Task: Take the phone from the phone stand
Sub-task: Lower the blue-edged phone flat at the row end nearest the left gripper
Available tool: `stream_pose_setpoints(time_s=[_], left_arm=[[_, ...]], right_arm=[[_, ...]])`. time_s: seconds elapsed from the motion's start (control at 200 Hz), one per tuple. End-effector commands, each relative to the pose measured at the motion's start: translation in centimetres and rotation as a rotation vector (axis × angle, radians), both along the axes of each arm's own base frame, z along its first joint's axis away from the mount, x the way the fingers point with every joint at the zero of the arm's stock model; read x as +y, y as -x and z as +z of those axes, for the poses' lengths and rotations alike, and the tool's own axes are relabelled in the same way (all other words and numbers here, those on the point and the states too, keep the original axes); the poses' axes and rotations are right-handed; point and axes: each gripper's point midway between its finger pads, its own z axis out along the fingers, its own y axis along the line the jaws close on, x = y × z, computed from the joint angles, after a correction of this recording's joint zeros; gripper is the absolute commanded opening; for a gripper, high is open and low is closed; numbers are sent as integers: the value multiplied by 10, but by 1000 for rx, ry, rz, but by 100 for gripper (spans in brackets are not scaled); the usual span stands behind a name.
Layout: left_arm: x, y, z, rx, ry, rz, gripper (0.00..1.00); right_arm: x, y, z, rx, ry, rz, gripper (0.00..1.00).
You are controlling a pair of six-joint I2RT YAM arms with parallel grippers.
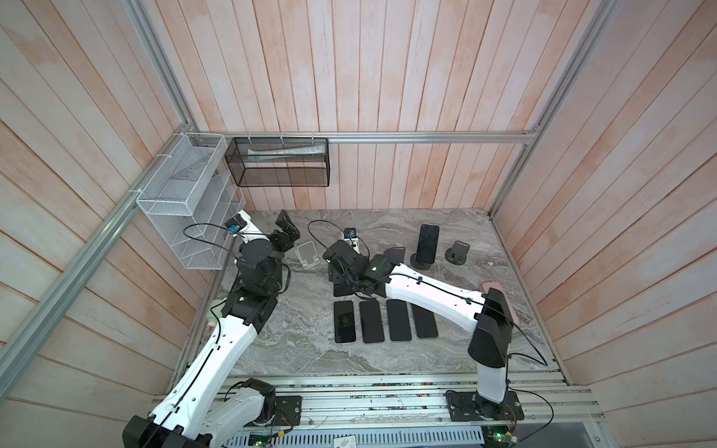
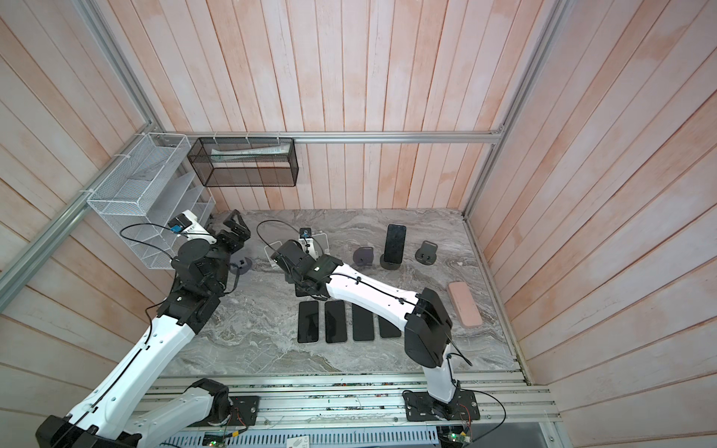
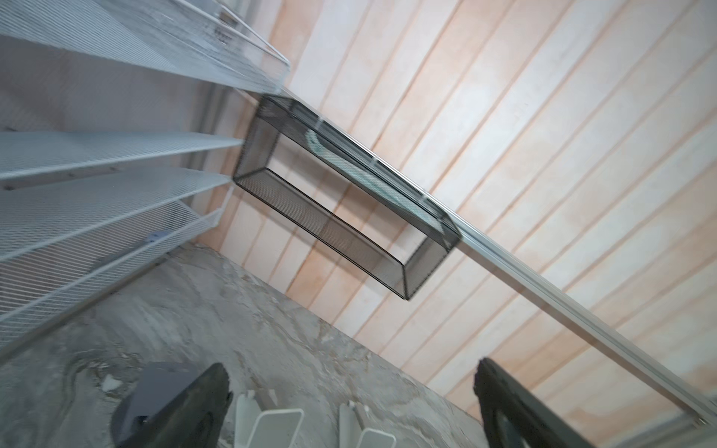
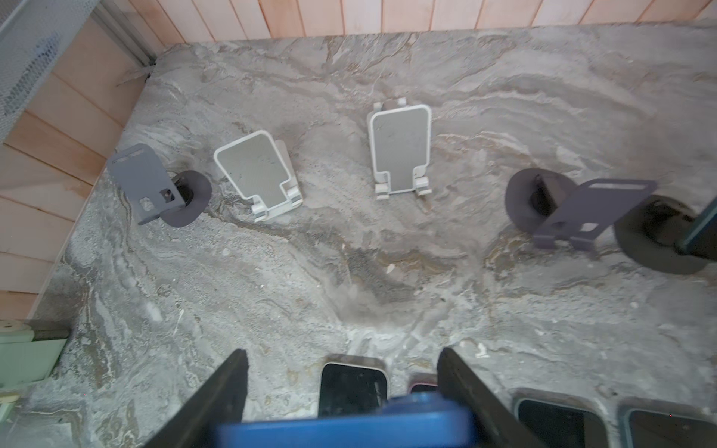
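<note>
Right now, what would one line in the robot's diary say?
right gripper: shut on blue-cased phone | left gripper: open, empty | dark phone: upright on black round stand

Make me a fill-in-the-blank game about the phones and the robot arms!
1. The right gripper holds a phone in a ___ case.
2. The left gripper is ___ and holds nothing.
3. In both top views, ___ flat phones lie in a row on the table.
4. The upright phone stands on a ___ stand.

Missing words: blue; open; four; black.
</note>
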Motion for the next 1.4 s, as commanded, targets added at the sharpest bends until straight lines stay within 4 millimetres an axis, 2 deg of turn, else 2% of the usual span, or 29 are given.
stream_pose_setpoints(time_s=[0.0,0.15,0.32,0.72,1.395], left_arm=[[39,5,-4,16,26,142,100],[73,3,-10,19,66,204,100],[84,9,2,-15,45,225,100],[80,6,-1,-20,38,189,100],[76,-2,-9,-7,62,131,100]], right_arm=[[21,11,-3,46,-19,-23,67],[52,27,-26,123,9,12,68],[70,37,-54,196,27,35,68],[75,29,-101,274,20,42,67],[83,34,-164,376,63,54,68]])
